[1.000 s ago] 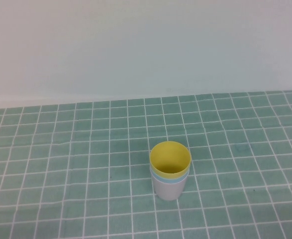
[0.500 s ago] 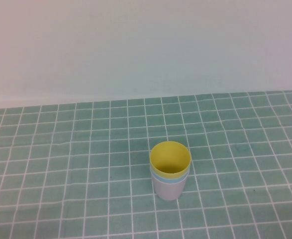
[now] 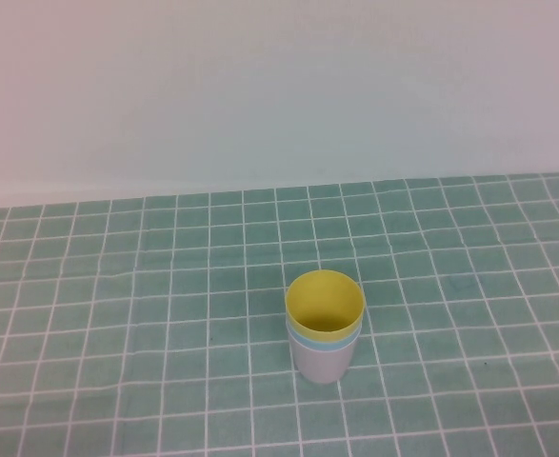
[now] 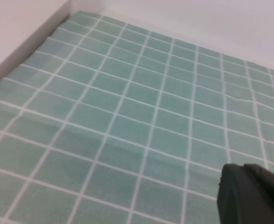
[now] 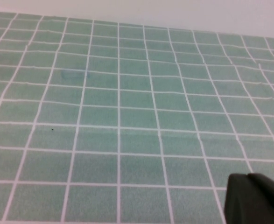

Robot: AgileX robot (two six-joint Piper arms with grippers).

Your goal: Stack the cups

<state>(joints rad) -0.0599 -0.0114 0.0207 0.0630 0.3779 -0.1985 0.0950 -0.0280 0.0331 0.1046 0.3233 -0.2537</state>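
Cups, three, nested upright on green tiled cloth (image 3: pixel 117 286), near front centre: pale cup (image 3: pixel 322 362) outermost, light blue cup (image 3: pixel 309 340) within, yellow cup (image 3: pixel 325 305) innermost. Left gripper (image 4: pixel 251 196) and right gripper (image 5: pixel 254 198), both closed, empty, parked over bare cloth.

There are three cups: one yellow cup (image 3: pixel 326 307), one blue cup (image 3: pixel 325 344) and one pale cup (image 3: pixel 323 364). There are two dark hands: the left hand (image 4: pixel 249 196) and the right hand (image 5: pixel 256 198).

Nested cups (image 3: pixel 325 328) hide each other's walls; the left tool (image 4: pixel 251 195) and right tool (image 5: pixel 254 199) are cut off by picture edges.
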